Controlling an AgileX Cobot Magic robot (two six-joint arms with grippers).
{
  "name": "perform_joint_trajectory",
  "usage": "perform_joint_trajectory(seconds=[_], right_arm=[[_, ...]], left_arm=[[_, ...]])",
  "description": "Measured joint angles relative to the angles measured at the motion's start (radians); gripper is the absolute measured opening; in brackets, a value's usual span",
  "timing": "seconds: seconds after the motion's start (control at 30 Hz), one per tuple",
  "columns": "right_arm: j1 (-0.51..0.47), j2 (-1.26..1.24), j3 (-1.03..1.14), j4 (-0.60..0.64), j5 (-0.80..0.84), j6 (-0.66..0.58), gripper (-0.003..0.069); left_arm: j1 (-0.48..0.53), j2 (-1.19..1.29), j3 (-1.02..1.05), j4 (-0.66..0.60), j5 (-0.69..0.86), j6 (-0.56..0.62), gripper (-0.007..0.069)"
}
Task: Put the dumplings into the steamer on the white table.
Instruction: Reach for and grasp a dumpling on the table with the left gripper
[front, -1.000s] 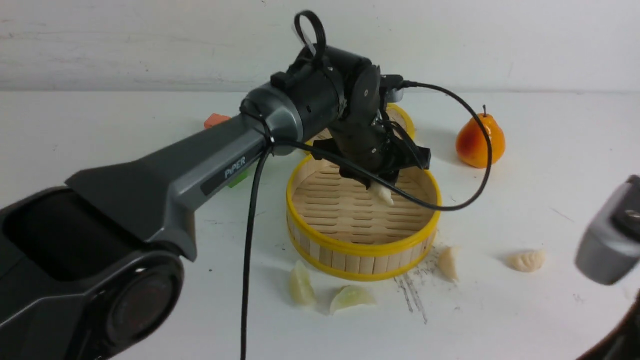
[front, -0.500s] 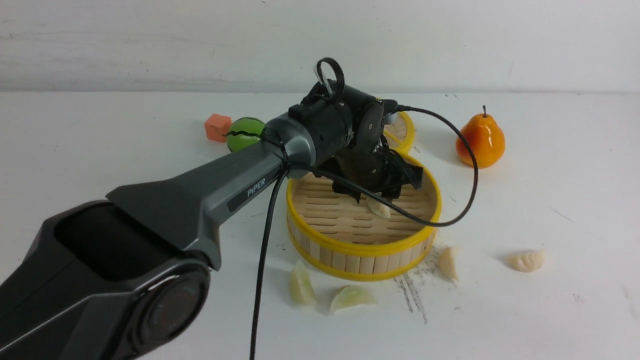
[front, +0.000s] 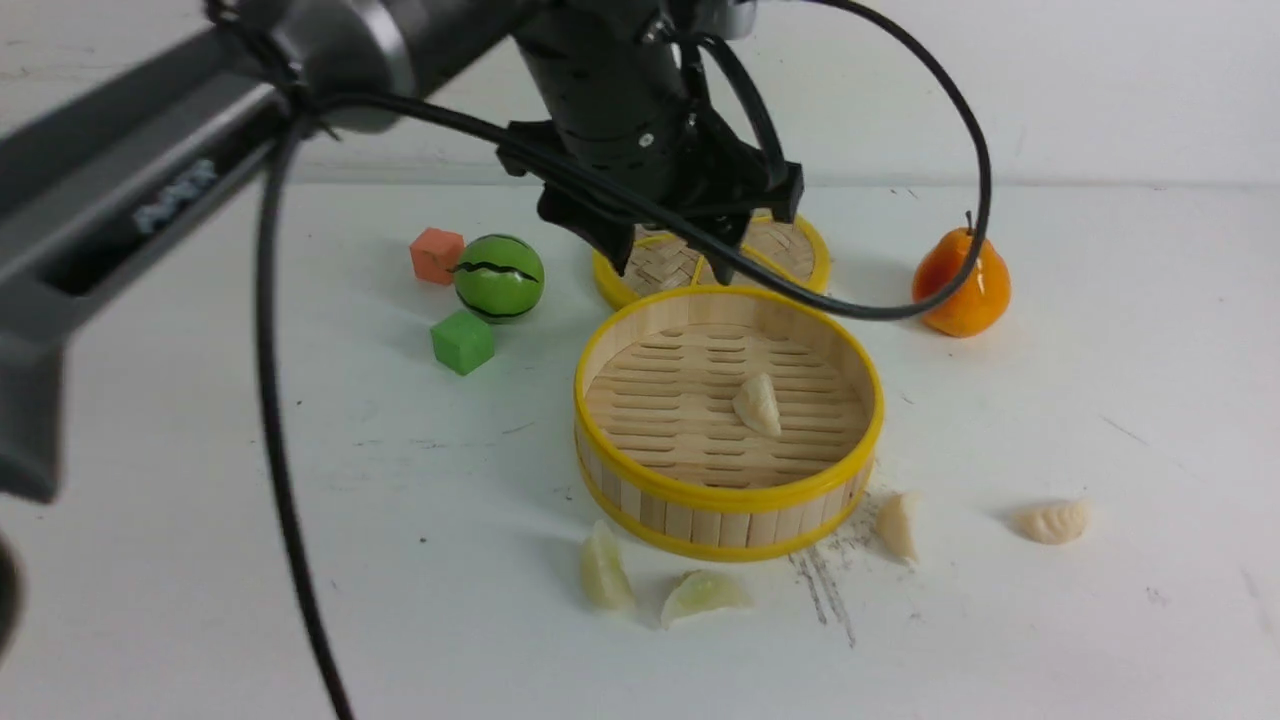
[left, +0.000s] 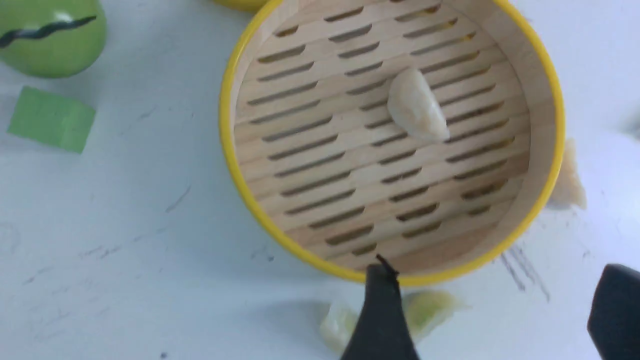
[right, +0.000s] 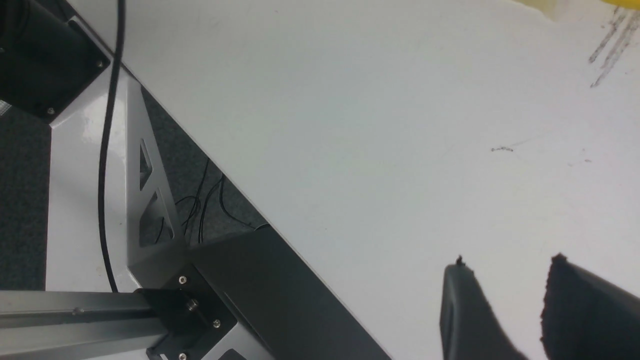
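The desk (front: 200, 450) is broad, white and scuffed, with a grey scratch patch (front: 825, 590) beside the steamer (front: 727, 495). A pale wall closes off the far side.

My left end effector (front: 670, 268) hangs above the steamer's far rim, fingers spread wide and empty. Just below it and a little nearer me, one dumpling (front: 757, 403) lies on the slatted floor inside the steamer. The other four sit on the desk outside the near wall. Two are greenish (front: 606, 570) (front: 703, 595), a cream one (front: 898, 524) is near the wall, and another (front: 1052, 521) lies well off to the right.

The woven lid (front: 790, 245) lies behind the fingers, partly covered by them and the cable. The left arm is blurred and cut off at the frame's top.

My right end effector (right: 520, 310) shows only in its wrist view, over bare desk near the desk's edge. Its fingers are apart with nothing between them.

Left of the left end effector, a green ball (front: 499, 277), an orange cube (front: 437, 254) and a green cube (front: 462, 341) cluster together. A pear (front: 960, 285) stands to its right. Open desk spreads out on both sides nearer me.
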Motion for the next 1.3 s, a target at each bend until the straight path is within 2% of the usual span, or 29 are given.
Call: perform_joint_trajectory(seconds=[0.23, 0.33, 0.43, 0.53, 0.63, 0.83, 1.03, 1.3], right_arm=[[0.000, 0.000, 0.000, 0.000, -0.003, 0.000, 0.0234], [0.000, 0.000, 0.000, 0.000, -0.004, 0.000, 0.0234], [0.000, 0.000, 0.000, 0.000, -0.009, 0.000, 0.0234], [0.000, 0.000, 0.000, 0.000, -0.030, 0.000, 0.0234], [0.000, 0.000, 0.000, 0.000, -0.036, 0.000, 0.0234], [0.000, 0.000, 0.000, 0.000, -0.036, 0.000, 0.0234], [0.000, 0.000, 0.000, 0.000, -0.027, 0.000, 0.0234], [0.000, 0.000, 0.000, 0.000, -0.023, 0.000, 0.0237]], left_arm=[[0.006, -0.241, 0.465, -0.003, -0.022, -0.022, 0.0419], [0.010, -0.327, 0.697, -0.012, -0.145, -0.092, 0.0397], [0.011, -0.351, 0.809, -0.014, -0.237, -0.157, 0.0391], [0.011, -0.337, 0.929, -0.014, -0.425, -0.295, 0.0388], [0.011, -0.297, 0.954, -0.003, -0.559, -0.381, 0.0388], [0.011, -0.192, 0.955, 0.015, -0.718, -0.418, 0.0388], [0.011, -0.092, 0.955, 0.036, -0.827, -0.419, 0.0388], [0.011, -0.038, 0.955, 0.051, -0.890, -0.419, 0.0378]])
